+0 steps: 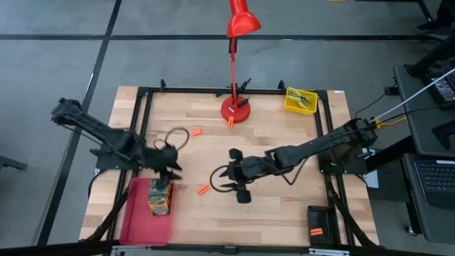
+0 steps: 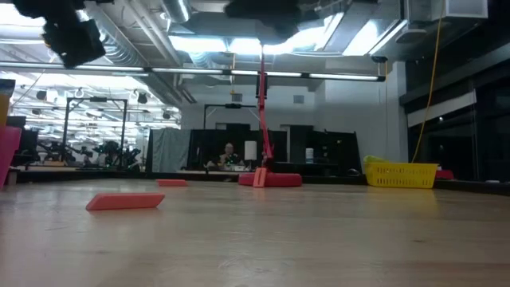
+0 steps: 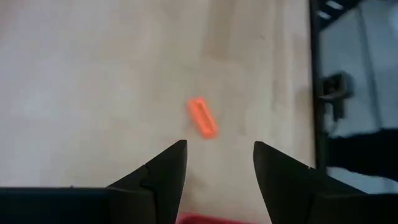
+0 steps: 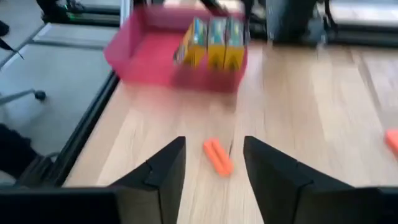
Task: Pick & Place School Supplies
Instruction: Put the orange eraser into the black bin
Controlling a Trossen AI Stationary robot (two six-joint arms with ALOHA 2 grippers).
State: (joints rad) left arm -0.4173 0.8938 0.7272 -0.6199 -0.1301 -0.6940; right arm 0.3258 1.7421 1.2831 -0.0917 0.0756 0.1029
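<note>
My right gripper (image 1: pixel 229 178) hovers high over the middle of the table (image 1: pixel 277 206), fingers spread with nothing between them; just ahead of it, toward the near-left, an orange piece (image 4: pixel 218 156) lies flat on the wood. My left gripper (image 1: pixel 169 169) hangs over the far end of the red tray (image 1: pixel 135 220) at the near-left corner, its fingers also spread and empty, and past them I see the same orange piece (image 3: pixel 203 117) on bare wood. The crayon boxes (image 1: pixel 160 197) sit in the tray's far end, right under that gripper. Farther off, a second orange piece (image 1: pixel 195 131) lies left of centre toward the far edge, and a third (image 1: pixel 230 122) rests against the base of the red desk lamp (image 1: pixel 235 107) at the far edge's middle. A yellow basket (image 1: pixel 301 100) sits at the far-right corner; what it holds I cannot make out.
</note>
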